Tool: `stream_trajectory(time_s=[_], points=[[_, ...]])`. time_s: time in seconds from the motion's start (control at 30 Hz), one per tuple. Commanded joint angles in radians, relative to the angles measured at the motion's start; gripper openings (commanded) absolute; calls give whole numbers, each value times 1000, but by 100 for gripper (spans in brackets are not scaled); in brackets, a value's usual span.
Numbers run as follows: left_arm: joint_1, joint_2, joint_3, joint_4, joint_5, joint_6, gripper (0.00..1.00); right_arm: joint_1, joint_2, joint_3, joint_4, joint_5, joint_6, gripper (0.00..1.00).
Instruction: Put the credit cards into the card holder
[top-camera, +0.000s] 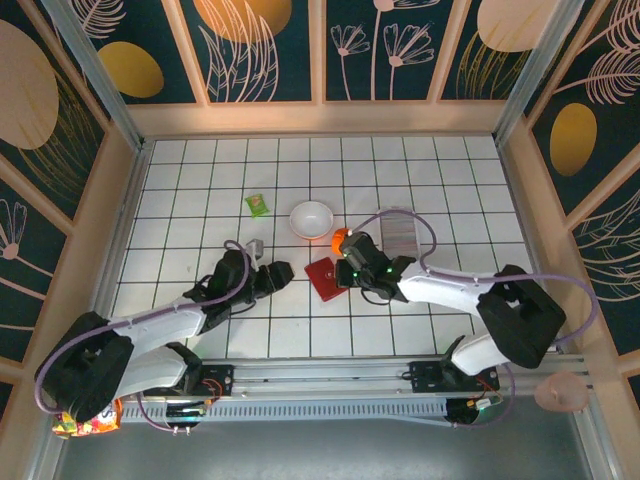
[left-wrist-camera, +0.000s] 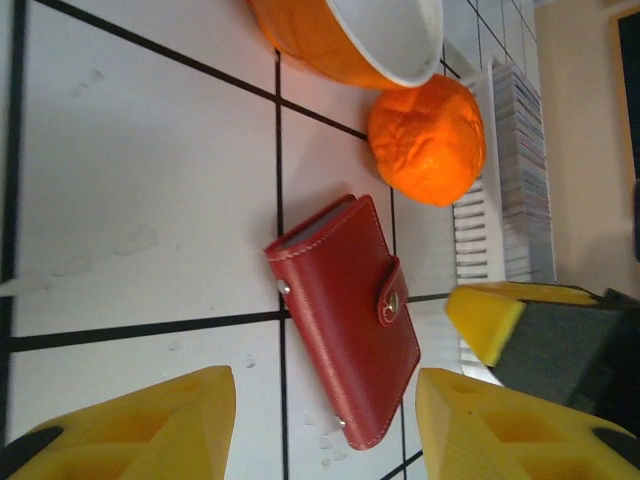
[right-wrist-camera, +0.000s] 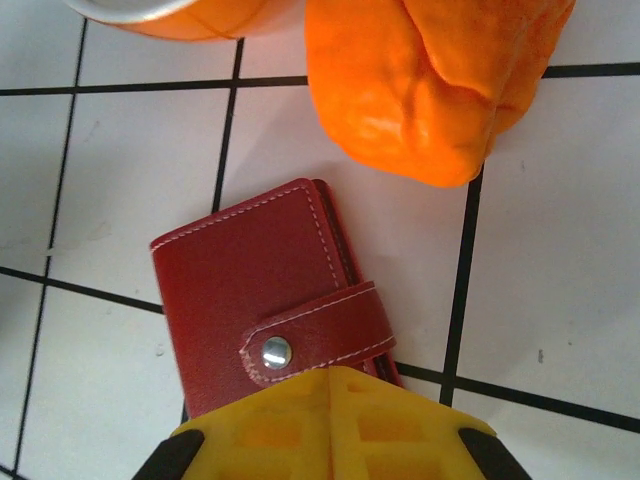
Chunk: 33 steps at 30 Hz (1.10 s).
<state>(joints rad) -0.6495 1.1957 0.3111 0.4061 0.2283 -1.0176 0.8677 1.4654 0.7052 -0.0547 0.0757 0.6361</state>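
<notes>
Right gripper (right-wrist-camera: 330, 385): my yellow pads are pressed together, tips at the card holder's near edge just below its snap; I cannot tell whether they pinch anything.
Card holder (right-wrist-camera: 265, 300): dark red, nearly square, white stitching, strap fastened by a small silver snap. It lies flat and shut about mid-table, somewhat nearer the near edge than the far.
Left gripper (left-wrist-camera: 325, 390): my jaws stand apart with nothing clamped; the card holder lies just ahead, untouched.
Cards (left-wrist-camera: 525, 170): a silvery ribbed row standing in a white slatted tray (left-wrist-camera: 470, 235), beyond the card holder toward the far right corner.
Orange lump (left-wrist-camera: 427, 140): crumpled, beside the tray, between the card holder and the bowl (left-wrist-camera: 350, 40).
</notes>
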Motion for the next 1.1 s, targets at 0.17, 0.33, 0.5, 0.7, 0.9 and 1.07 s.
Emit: stream_trajectory(time_s=[0.17, 0.33, 0.5, 0.7, 0.9, 1.07], points=[[-89, 149, 69, 152, -4, -63, 50, -4, 62, 3, 47, 34, 21, 5], [-106, 201, 75, 160, -27, -71, 50, -5, 77, -25, 50, 43, 32, 4], [-124, 249, 82, 180, -28, -87, 50, -3, 90, -63, 64, 39, 46, 2], [-134, 307, 90, 209, -12, -102, 46, -2, 79, -86, 62, 44, 55, 1], [-145, 338, 100, 245, -5, -117, 45, -2, 68, -98, 77, 33, 59, 1], [-148, 373, 108, 273, -5, -128, 43, -2, 70, -105, 90, 27, 62, 1]])
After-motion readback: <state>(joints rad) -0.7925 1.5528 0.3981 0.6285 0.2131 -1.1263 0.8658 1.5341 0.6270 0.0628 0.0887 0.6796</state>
